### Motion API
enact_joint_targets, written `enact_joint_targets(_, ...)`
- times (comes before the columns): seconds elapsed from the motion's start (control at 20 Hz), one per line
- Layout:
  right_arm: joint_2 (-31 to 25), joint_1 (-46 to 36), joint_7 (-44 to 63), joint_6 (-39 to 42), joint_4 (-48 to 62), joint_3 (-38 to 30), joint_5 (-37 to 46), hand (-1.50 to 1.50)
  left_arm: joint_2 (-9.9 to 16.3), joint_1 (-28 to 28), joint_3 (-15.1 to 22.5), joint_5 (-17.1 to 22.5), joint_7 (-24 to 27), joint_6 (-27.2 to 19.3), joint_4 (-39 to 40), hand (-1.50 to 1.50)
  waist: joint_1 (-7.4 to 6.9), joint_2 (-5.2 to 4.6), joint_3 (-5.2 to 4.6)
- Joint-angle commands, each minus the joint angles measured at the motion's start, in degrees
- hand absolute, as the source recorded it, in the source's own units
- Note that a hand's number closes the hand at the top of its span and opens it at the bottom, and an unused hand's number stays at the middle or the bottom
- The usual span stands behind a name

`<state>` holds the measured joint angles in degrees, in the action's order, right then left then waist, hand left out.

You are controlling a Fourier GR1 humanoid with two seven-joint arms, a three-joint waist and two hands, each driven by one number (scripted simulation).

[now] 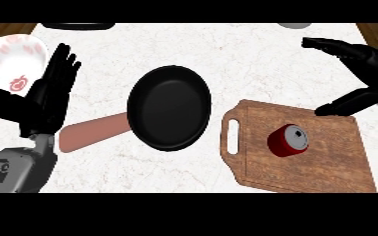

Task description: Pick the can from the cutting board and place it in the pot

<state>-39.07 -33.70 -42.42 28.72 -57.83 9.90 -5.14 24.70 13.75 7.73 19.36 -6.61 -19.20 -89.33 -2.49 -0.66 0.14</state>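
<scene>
Can (288, 140) on cutting board (325, 160) — pot (170, 107) empty

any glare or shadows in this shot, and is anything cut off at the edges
Head view: even light, no strong glare; soft sheen inside the black pan; no clear shadow beside the can on the cutting board. The right hand and white plate are cropped at the edges.
</scene>
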Motion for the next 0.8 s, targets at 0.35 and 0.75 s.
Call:
enact_joint_targets(0.35,-11.01,-6.0,-0.78,10.3,-11.01,17.19,15.83,-1.5,-0.44,-1.86,-0.48,-0.61,-0.25,-0.14,-1.44,0.0,1.09,0.62,-0.16)
enact_joint_targets(0.75,-10.74,-4.0,10.35,10.1,-23.07,23.33,20.26,-1.5,-0.27,-5.22,-1.57,-1.62,-2.54,-0.9,-5.82,0.0,2.03,0.86,-0.16)
